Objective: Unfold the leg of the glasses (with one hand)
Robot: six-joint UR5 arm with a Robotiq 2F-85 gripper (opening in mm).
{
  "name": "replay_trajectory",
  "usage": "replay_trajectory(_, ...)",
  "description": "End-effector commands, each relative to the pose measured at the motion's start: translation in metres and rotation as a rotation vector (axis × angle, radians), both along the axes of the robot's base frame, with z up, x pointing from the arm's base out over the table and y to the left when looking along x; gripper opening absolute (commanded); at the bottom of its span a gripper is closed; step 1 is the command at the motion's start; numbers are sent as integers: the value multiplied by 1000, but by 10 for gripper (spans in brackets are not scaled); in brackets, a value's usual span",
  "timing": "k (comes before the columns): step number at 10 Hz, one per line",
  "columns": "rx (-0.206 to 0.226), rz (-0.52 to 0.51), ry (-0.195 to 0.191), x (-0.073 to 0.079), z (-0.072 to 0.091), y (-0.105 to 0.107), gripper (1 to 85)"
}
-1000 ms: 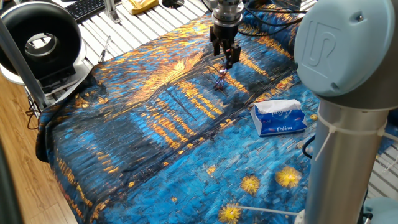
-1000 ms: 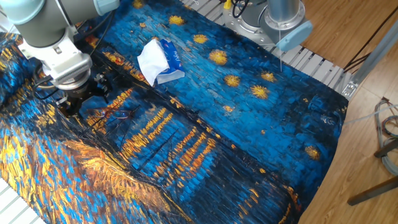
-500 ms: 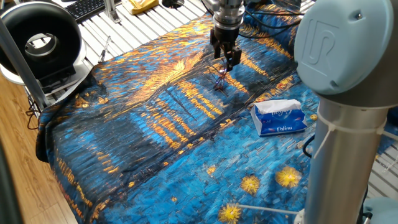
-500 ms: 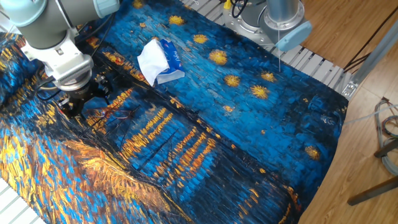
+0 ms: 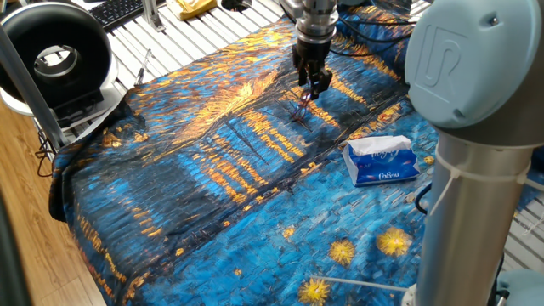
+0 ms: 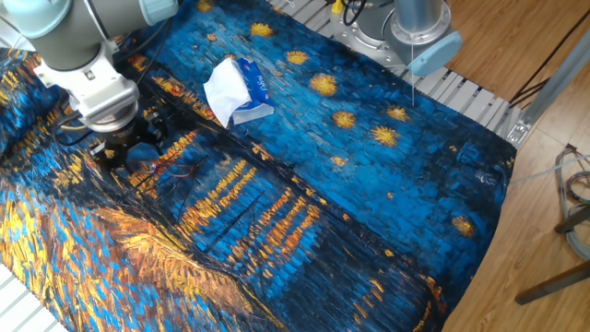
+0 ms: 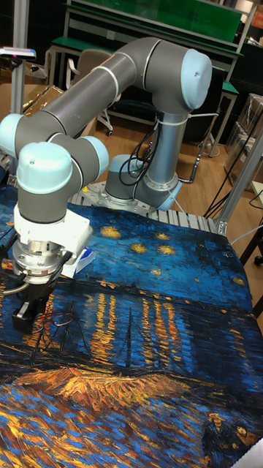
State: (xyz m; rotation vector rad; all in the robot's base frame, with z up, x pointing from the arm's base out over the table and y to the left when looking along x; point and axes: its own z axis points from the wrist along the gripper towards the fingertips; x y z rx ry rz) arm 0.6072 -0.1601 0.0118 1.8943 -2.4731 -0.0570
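The black two-finger gripper (image 5: 313, 85) has lowered slightly over the last second. It now hangs just above the small reddish wire-frame glasses (image 5: 302, 109), which lie on the painted blue-and-gold cloth over the desk (image 5: 212, 170). I cannot tell how wide its fingers stand. The thin wire leg looks not yet swung out. The only container is the blue tissue pack (image 5: 382, 161), right of centre, with white tissue showing at its top.

A blue tissue pack (image 5: 382, 161) lies on the painted blue-and-orange cloth (image 5: 212, 170), well apart from my fingers, white tissue showing at its top. A black ring-shaped device (image 5: 55, 55) stands beyond the cloth's edge, far from my fingers.
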Motion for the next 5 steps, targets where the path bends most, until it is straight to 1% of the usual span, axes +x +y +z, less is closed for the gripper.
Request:
replay_trajectory(1,8,-67,7,-5,3,1,497)
replay_trajectory(2,-1,-79,8,-7,4,0,477)
replay_trajectory(3,-10,-88,5,-7,5,-2,430)
replay_trajectory(5,-20,-107,1,-8,6,-4,370)
